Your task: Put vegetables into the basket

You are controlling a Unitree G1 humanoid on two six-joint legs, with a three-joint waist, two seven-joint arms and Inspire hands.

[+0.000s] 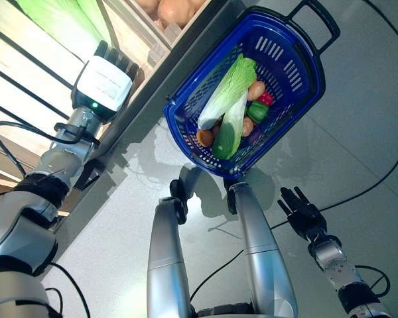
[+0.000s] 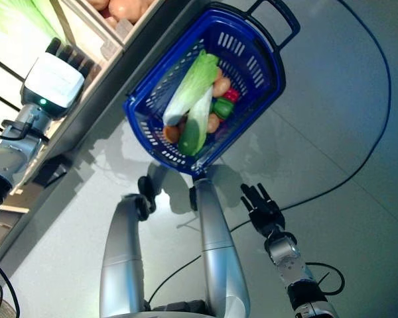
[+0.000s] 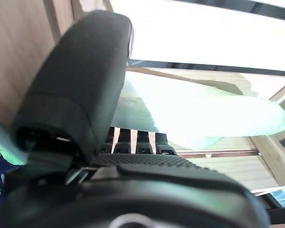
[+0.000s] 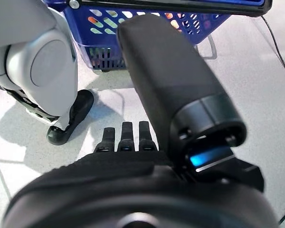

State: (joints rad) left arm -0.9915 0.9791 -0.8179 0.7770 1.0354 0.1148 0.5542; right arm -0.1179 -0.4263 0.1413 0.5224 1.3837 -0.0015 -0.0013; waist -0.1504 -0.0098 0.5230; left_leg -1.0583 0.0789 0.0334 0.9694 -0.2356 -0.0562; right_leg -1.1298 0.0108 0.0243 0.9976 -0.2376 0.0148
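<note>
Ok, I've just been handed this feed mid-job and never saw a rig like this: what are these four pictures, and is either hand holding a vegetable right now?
It is a two-legged humanoid robot with two silver arms ending in dark fingered hands. The two wide pictures come from a stereo camera in its head, looking down; they show one scene. The other two come from cameras on each wrist, looking along that hand.

On the grey floor stands a blue basket already holding a long pale cabbage, a dark green cucumber-like vegetable, a green pepper, something red and a few brown roundish pieces.

The left hand reaches up to a wooden shelf, its straight fingers near a pale green cabbage; it grips nothing yet. The right hand hangs open and empty over the floor.
</note>
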